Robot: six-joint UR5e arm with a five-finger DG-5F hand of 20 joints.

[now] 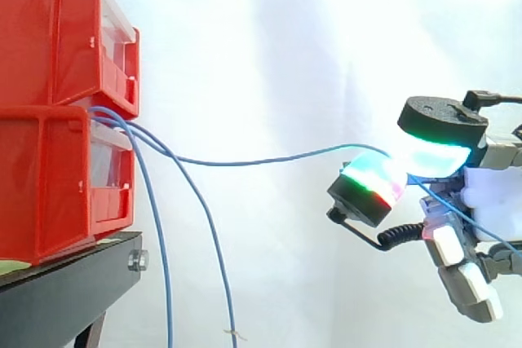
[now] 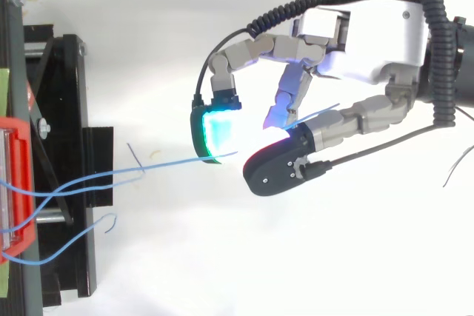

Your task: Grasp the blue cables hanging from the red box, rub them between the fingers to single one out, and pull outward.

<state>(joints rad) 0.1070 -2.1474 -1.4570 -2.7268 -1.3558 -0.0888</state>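
Well out from the red box, the hand reaches back toward it, fingers curled, one blue cable pinched between glowing pads. Two other cables hang slack beside the box. Risk: the thin cable slips the pinch under a hard pull

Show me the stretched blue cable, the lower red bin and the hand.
stretched blue cable (image 1: 269,160): side view, middle of its span.
lower red bin (image 1: 41,189): side view, its near wall.
hand (image 2: 374,31): top view, its white palm.
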